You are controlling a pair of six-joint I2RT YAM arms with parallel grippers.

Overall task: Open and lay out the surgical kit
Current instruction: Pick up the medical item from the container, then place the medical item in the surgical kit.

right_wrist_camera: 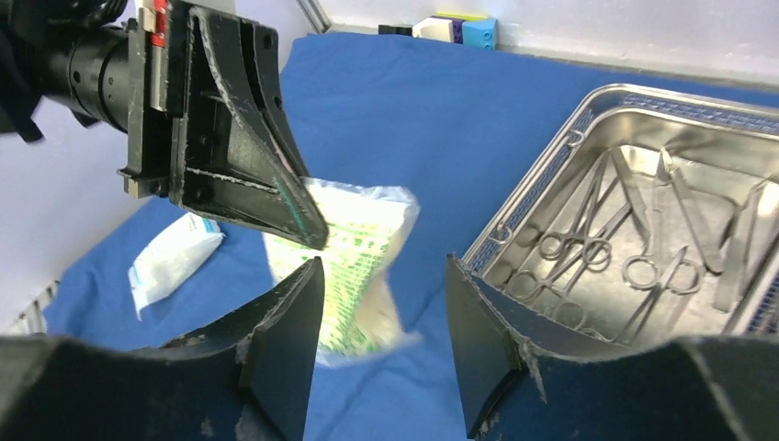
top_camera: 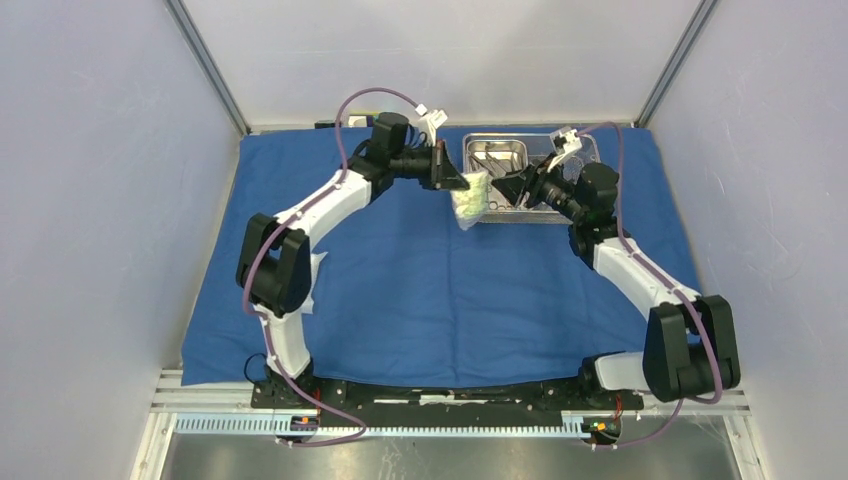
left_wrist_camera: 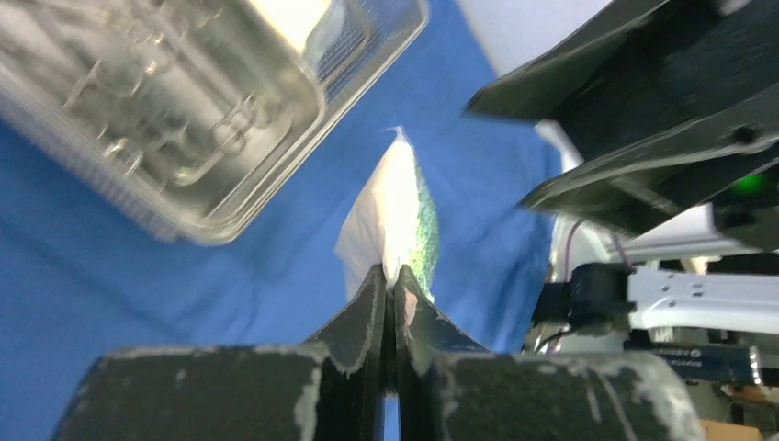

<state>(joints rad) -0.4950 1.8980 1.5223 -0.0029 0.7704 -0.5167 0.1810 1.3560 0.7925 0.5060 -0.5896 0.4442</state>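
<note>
**Clerk:** Left gripper point(left_wrist_camera: 393, 276), entry one. How did it stand?

**Checker:** Fingers were pressed together on one edge of a clear packet point(left_wrist_camera: 395, 216) with green print. The packet hung from the tips. Its lower end hung clear of the cloth.

**Clerk:** Then the rest, from the near edge outward.

**Checker:** Entry two: blue cloth point(top_camera: 420, 290), one, spread flat over the table from just past the arm bases point(top_camera: 440, 395) nearly to the back wall, lightly creased. Entry three: second packet point(right_wrist_camera: 174, 262), one, white and clear, lying flat on the cloth on the left side, well apart from both grippers.

**Clerk:** And the right gripper point(right_wrist_camera: 381, 271)?

**Checker:** Entry four: its jaws stood apart and gripped nothing. It faced the left gripper from the right, with the held packet hanging between the two. One finger overlapped the packet's edge in the wrist view, but contact could not be told.

**Clerk:** The tray?

**Checker:** Entry five: steel mesh tray point(right_wrist_camera: 528, 197), one, upright on the cloth at the back, just right of centre, just beside the right gripper. Entry six: inner pan point(right_wrist_camera: 643, 156), one, seated in the tray. Entry seven: slim scissor-like instruments point(right_wrist_camera: 597, 243), several, lying loose in the pan, number uncertain. Entry eight: small coloured blocks point(right_wrist_camera: 455, 28), at the cloth's far edge by the wall.
</note>
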